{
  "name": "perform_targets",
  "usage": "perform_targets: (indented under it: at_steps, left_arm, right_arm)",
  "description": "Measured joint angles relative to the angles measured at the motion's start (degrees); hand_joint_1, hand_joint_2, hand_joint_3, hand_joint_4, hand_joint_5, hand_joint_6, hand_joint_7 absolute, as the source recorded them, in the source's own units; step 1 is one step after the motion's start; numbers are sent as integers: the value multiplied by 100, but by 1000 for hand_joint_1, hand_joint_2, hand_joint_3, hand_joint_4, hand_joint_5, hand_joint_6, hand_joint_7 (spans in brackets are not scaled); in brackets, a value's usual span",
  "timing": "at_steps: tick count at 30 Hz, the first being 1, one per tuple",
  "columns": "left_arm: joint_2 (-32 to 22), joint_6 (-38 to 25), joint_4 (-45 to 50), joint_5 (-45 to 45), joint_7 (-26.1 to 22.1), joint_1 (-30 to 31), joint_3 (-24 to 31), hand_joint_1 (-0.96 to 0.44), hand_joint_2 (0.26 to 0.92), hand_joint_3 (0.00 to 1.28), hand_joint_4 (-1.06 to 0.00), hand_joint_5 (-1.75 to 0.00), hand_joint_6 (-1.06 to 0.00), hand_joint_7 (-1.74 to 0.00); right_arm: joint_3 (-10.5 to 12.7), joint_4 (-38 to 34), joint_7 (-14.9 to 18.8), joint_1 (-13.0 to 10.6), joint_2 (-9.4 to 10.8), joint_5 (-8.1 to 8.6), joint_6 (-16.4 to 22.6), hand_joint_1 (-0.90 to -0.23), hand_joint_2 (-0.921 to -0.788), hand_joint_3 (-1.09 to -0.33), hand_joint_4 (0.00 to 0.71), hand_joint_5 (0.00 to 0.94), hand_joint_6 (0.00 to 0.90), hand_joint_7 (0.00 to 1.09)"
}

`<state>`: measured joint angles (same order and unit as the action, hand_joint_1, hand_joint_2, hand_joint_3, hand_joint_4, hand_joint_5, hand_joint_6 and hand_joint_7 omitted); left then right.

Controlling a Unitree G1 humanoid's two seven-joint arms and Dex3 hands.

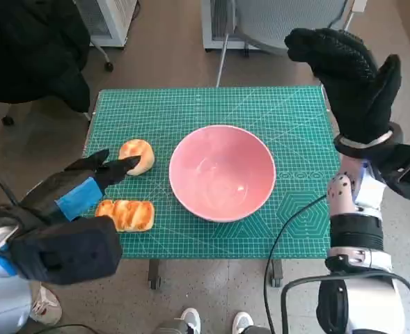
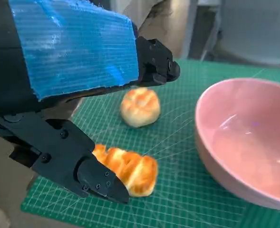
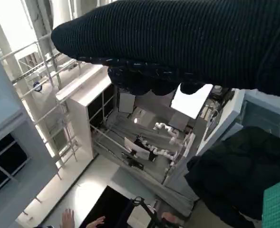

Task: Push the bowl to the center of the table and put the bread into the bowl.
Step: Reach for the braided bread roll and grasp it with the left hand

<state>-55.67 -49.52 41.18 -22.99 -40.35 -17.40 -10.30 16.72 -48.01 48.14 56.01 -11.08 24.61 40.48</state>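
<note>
From the head view you see the pink bowl (image 1: 222, 172) sitting near the middle of the green cutting mat (image 1: 191, 108) that covers the table. Two pieces of bread lie to its left: a round bun (image 1: 137, 156) and, nearer you, an elongated roll (image 1: 126, 214). Your left hand (image 1: 86, 188) hovers at the mat's left edge, fingers spread and holding nothing, one fingertip just at the round bun. Your right hand (image 1: 351, 76) is raised high beyond the mat's right side, fingers apart, empty. A black cable (image 1: 288, 229) crosses the mat's near right corner. Shoes (image 1: 215, 321) show below the table, and a dark jacket (image 1: 30, 49) hangs at upper left.

In the left wrist view, the left hand's black fingers (image 2: 97, 180) straddle both breads without touching either; the bowl stands just beside them.

The right wrist view shows only the glove (image 3: 178, 42) across the picture and the room beyond, with a person's hand (image 3: 68, 219) at the edge.
</note>
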Motion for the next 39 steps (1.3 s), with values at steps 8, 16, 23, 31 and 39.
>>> perform_targets:
  at_steps: [8, 16, 23, 31, 39]
  left_arm:
    - [97, 55, -362, -189, 111, 11, -223, -117, 688, 13, -115, -8, -284, -13]
    - [279, 69, -818, -436, 167, 6, -563, -106, 699, 13, -114, -3, -284, -7]
    - [474, 131, -1193, -663, 235, 3, -790, -63, 701, 10, -112, 0, -283, -3]
    - [649, 199, -1519, -964, 345, 6, -929, 105, 710, 13, -119, -2, -293, -5]
    - [701, 332, -1540, -1224, 373, 24, -945, 166, 716, 16, -128, -3, -298, -4]
  right_arm:
    - [-1, -3, 10, 0, 0, -1, -62, -736, -921, -758, 193, 3, 243, 6]
    - [1, 12, 10, 0, -2, -1, -81, -736, -921, -758, 194, 2, 245, 7]
    - [6, 19, 10, 0, -2, 2, -82, -736, -921, -758, 194, 2, 245, 7]
    - [5, 74, 11, -1, -2, 3, -86, -736, -921, -758, 194, 1, 246, 6]
    - [7, 78, 14, -1, -2, 6, -86, -736, -921, -757, 189, 0, 245, 5]
